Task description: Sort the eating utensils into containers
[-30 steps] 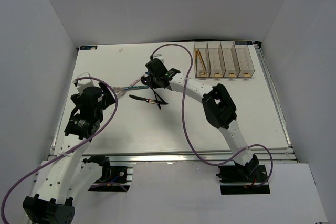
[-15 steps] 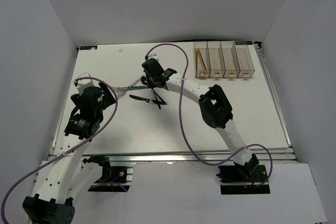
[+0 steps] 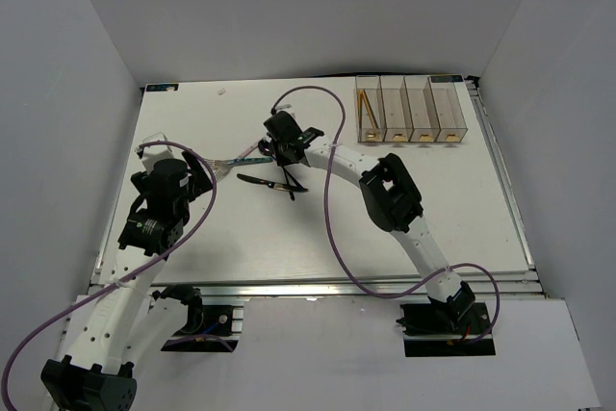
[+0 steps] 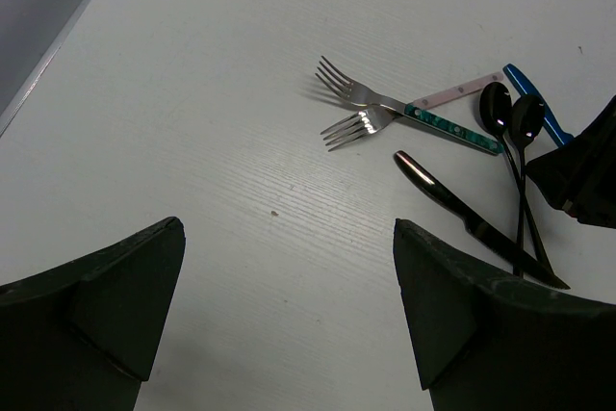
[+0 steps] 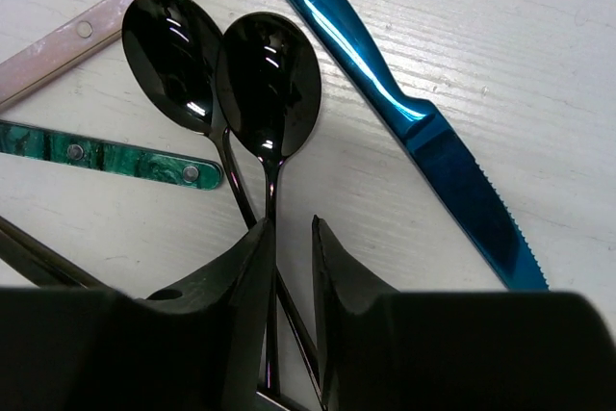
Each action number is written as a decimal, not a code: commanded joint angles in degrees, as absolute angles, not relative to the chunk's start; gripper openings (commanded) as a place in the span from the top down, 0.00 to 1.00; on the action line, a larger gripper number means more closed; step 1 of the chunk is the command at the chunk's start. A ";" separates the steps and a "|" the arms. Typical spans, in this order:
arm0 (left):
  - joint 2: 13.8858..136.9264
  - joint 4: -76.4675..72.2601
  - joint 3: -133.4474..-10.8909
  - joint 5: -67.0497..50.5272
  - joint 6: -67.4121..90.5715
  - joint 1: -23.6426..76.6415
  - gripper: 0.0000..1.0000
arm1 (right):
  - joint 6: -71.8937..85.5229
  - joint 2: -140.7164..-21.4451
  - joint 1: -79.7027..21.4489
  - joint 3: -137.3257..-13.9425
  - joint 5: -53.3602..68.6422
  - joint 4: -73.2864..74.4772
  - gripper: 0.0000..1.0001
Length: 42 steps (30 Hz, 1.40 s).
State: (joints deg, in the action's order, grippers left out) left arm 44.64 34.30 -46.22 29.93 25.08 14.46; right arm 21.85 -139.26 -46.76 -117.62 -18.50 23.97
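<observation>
Loose utensils lie together left of the table's middle. In the right wrist view I see two black spoons (image 5: pixel 265 79), a blue knife (image 5: pixel 423 132), a green fork handle (image 5: pixel 106 156) and a pink fork handle (image 5: pixel 96 26). My right gripper (image 5: pixel 291 228) is low over the spoon handles, its jaws a narrow gap apart with the handles running between them. My left gripper (image 4: pixel 287 228) is wide open and empty, short of the two forks (image 4: pixel 358 108) and a dark knife (image 4: pixel 462 218). The containers (image 3: pixel 409 108) stand at the far right; the leftmost holds orange chopsticks (image 3: pixel 366 108).
White walls enclose the table on three sides. The right arm (image 3: pixel 390 194) stretches across the middle of the table to the utensils. The right gripper shows as a black mass (image 4: pixel 582 175) at the right edge of the left wrist view.
My right gripper has shifted slightly left and settled over the spoons. The left arm has not moved.
</observation>
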 commanded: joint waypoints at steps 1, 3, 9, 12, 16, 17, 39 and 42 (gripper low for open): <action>44.39 34.01 -46.14 29.53 24.87 14.77 0.02 | 21.45 -139.66 -46.14 -120.06 -17.93 23.91 0.72; 44.38 34.01 -46.14 29.53 24.87 14.77 0.02 | 21.36 -139.92 -45.88 -120.41 -17.93 24.26 0.72; 44.38 34.01 -46.14 29.53 24.87 14.77 0.02 | 21.10 -140.01 -45.70 -120.67 -16.35 24.35 0.72; 44.38 34.01 -46.14 29.44 24.87 14.77 0.02 | 21.44 -139.40 -45.70 -120.32 -16.43 24.17 0.72; 44.38 34.01 -46.14 29.44 24.87 14.85 0.02 | 21.97 -135.89 -45.70 -116.73 -16.70 21.46 0.71; 44.38 34.01 -46.14 29.44 24.87 14.77 0.02 | 22.06 -135.36 -45.70 -116.20 -16.44 21.01 0.71; 44.47 34.01 -46.14 29.44 24.87 14.85 0.02 | 21.53 -134.30 -47.20 -115.84 -19.16 19.60 0.68; 44.47 33.84 -46.14 29.53 24.87 14.85 0.02 | 21.45 -133.42 -47.55 -115.14 -19.16 18.99 0.68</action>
State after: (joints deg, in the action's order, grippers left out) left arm 44.64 34.30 -46.22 29.54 25.08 14.50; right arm 21.89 -138.06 -46.87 -114.63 -17.69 22.00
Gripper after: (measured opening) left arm 0.980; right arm 0.319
